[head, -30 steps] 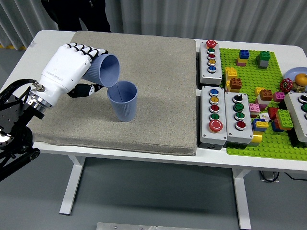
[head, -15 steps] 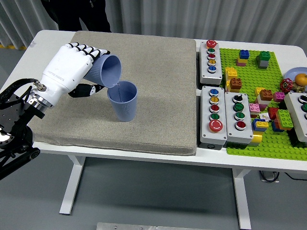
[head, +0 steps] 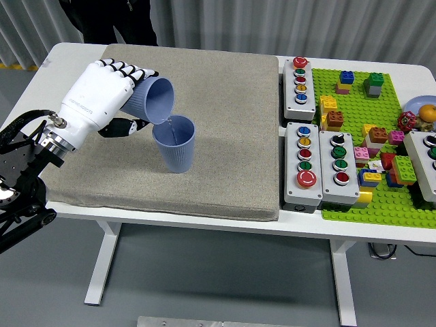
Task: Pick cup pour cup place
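The left hand (head: 95, 102) is gripping a tilted cup (head: 151, 100), its lip hanging just over an upright cup (head: 174, 144) standing on the mat (head: 225, 136).

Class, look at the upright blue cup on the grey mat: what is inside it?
A pale glint shows inside the upright cup, below the lip of the tilted cup held by the left hand. Its near wall hides the bottom, so the fill level cannot be seen.

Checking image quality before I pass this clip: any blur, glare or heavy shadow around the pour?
Head view: sharp throughout, even light; the standing cup throws only a soft shadow rightward on the mat; no glare on the left hand or tilted cup.
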### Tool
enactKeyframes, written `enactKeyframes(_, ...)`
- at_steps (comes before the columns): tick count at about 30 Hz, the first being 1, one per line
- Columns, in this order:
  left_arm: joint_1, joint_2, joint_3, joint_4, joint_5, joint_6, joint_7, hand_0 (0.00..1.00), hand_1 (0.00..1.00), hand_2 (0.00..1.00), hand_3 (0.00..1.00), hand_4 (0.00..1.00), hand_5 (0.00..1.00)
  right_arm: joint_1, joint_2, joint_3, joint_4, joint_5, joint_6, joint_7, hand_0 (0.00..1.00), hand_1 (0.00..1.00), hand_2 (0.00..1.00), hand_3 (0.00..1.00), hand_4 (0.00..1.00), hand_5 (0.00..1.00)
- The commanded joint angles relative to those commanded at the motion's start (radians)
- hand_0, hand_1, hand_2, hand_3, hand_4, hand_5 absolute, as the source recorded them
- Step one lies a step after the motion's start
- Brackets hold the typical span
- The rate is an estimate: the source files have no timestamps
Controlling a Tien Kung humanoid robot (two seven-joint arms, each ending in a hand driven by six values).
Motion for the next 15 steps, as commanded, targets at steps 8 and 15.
enactKeyframes(8, -0.018, 0.015, 0.022, -0.006, 0.000, -0.008, 0.001, 0.510, 0.525, 0.652, 0.576, 0.710, 0.200, 0.001, 0.000, -0.002, 0.000, 0.002, 0.000, 0.001, 0.703, 0.632, 0.561, 0.573, 0.002, 0.078)
enactKeyframes(15, -0.031, 0.017, 0.035, -0.003, 0.000, -0.017, -0.001, 0.511, 0.526, 0.653, 0.576, 0.710, 0.200, 0.000, -0.001, -0.008, 0.000, 0.011, -0.001, 0.002, 0.703, 0.632, 0.561, 0.573, 0.002, 0.077)
